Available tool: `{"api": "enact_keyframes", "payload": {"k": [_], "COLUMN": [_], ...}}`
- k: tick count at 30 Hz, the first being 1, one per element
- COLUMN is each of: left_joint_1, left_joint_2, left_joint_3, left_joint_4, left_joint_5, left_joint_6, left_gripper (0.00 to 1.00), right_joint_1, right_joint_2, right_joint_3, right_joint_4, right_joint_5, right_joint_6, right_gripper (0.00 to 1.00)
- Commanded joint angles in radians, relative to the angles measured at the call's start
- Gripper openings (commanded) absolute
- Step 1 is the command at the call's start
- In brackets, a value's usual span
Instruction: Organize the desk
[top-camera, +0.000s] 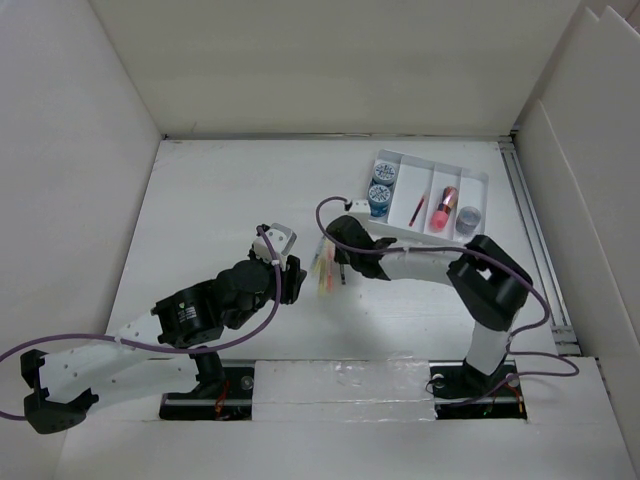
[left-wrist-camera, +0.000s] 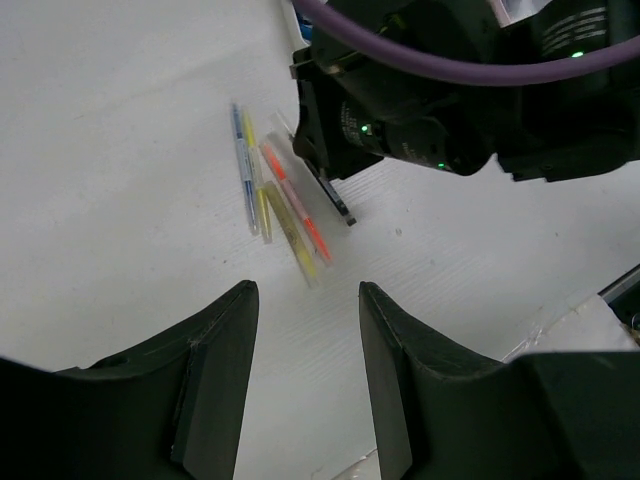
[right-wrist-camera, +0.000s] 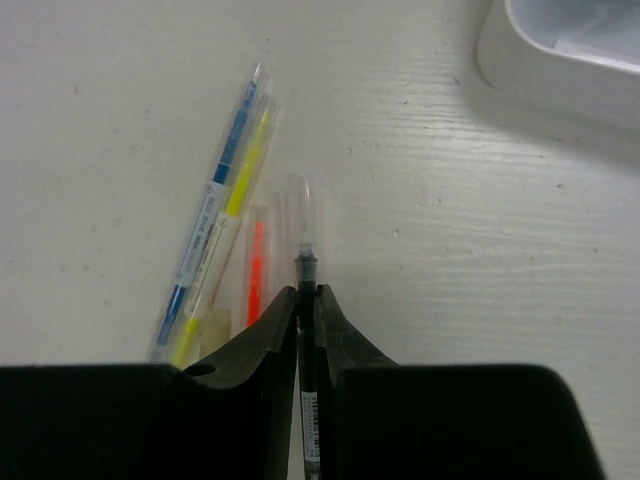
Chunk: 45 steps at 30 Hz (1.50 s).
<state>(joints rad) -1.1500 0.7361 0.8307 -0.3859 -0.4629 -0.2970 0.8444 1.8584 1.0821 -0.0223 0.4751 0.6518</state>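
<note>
While the desk (top-camera: 220, 190) lies flat and rigid under everything, what I lift from it is small. My right gripper (right-wrist-camera: 308, 292) is pinched on a black pen (right-wrist-camera: 304, 262) near the desk's middle, just right of the loose highlighters (right-wrist-camera: 225, 215). The pen looks light, stiff and slick, so I judge a firm hold on the barrel, behind the clear cap, is best. My left gripper (left-wrist-camera: 305, 300) hangs part open, holding nothing, near and left of the pens. A 4-compartment tray (top-camera: 405, 158) sits far right.

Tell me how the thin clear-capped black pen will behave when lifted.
Probably stiff and light: the slim black pen with a clear cap looks like rigid plastic. It may pivot or slip, since the right gripper pinches its narrow round barrel.
</note>
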Motion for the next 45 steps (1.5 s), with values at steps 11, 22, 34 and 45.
{"api": "enact_keyframes", "payload": {"k": [11, 22, 34, 45], "left_joint_1": [0.001, 0.001, 0.001, 0.001], "left_joint_2": [-0.007, 0.005, 0.008, -0.009], "left_joint_3": [0.001, 0.002, 0.001, 0.005], "left_joint_4": [0.019, 0.018, 0.010, 0.005], "left_joint_5": [0.004, 0.003, -0.006, -0.019], "left_joint_6": [0.004, 0.001, -0.001, -0.005], "left_gripper": [0.41, 0.41, 0.41, 0.41], "right_joint_1": [-0.255, -0.663, -0.673, -0.279], "right_joint_2": [-0.341, -0.145, -0.056, -0.249], "right_joint_3": [-0.116, 0.086, 0.191, -0.114], "right_joint_4": [0.093, 0.048, 0.005, 0.261], "right_joint_5": [-0.115, -0.348, -0.381, -0.331], "right_joint_6": [-0.034, -0.043, -0.052, 0.014], "right_gripper": [0.00, 0.00, 0.45, 0.00]}}
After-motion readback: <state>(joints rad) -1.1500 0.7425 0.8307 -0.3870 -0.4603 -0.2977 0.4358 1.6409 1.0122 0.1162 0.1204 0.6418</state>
